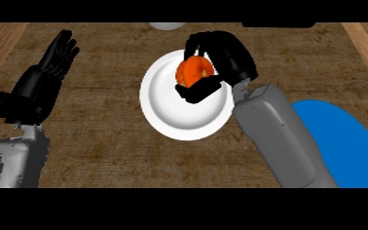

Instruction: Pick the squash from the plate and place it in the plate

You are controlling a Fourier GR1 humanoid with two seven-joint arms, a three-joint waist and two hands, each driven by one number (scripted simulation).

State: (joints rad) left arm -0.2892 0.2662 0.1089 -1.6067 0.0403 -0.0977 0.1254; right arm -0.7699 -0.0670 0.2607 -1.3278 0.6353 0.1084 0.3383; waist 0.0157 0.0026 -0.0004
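the robot's right hand (219,61) has its black fingers and thumb curled round the round orange squash (194,71), so the grab looks done. the squash is over the upper part of the round white plate (179,122), and i cannot tell if it is touching the plate or just lifted. what is left, i think, is to carry it across to the round blue plate (338,136) at the right edge and set it down there. the left hand (54,61) is at the left side, open, fingers straight up, holding nothing, resting. i count one squash, two plates and two hands on the brown wooden counter (108,151).
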